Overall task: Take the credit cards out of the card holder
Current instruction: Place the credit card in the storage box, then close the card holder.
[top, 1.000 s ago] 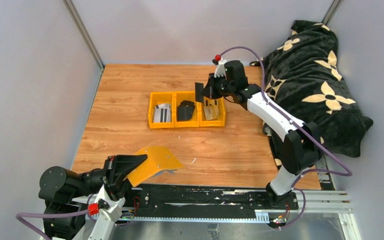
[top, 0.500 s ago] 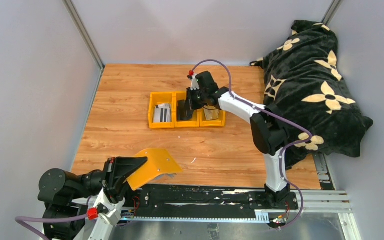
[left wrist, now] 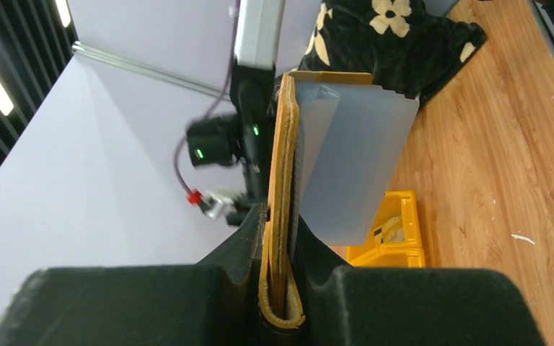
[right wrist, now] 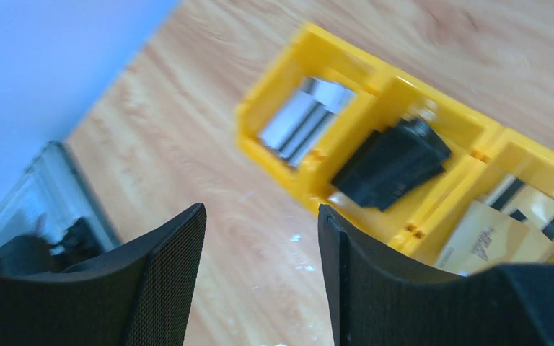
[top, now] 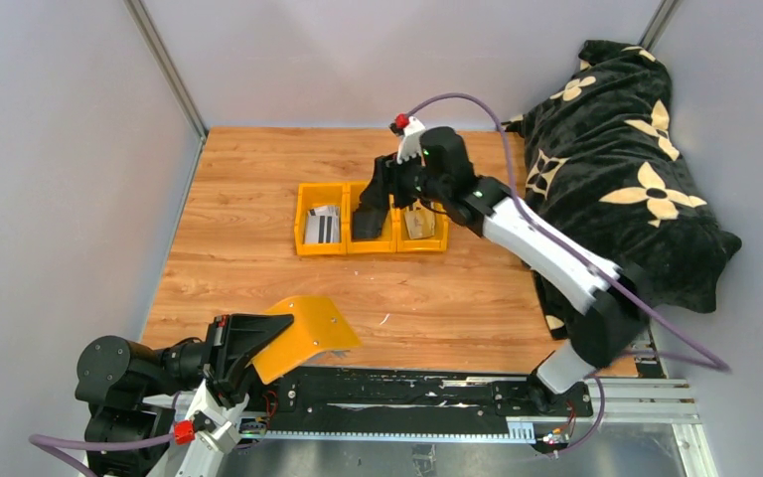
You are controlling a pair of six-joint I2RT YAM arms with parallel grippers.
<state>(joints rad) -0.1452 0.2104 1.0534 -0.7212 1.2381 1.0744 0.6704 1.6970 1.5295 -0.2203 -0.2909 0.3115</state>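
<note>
My left gripper [top: 258,338] is shut on the mustard-yellow card holder [top: 308,326], held above the table's near left edge. In the left wrist view the card holder [left wrist: 280,216] stands edge-on, pinched at its fold in the gripper [left wrist: 281,245], with a pale grey leaf [left wrist: 353,166] fanning out beside it. My right gripper [top: 371,199] hovers open over the middle yellow bin [top: 370,245]. Nothing is between its fingers [right wrist: 260,213]. Grey-white striped credit cards [right wrist: 299,122] lie in the left bin. Tan ones [right wrist: 501,223] lie in the right bin.
Three joined yellow bins [right wrist: 317,162] sit mid-table. A black flat item [right wrist: 389,164] lies in the middle one. A black flower-patterned blanket [top: 626,169] fills the right side. Grey walls enclose the wooden table [top: 248,248].
The right gripper carried a black flat piece leftward from over the right bin to the middle bin, then opened and let it go. The left gripper and card holder barely moved.
</note>
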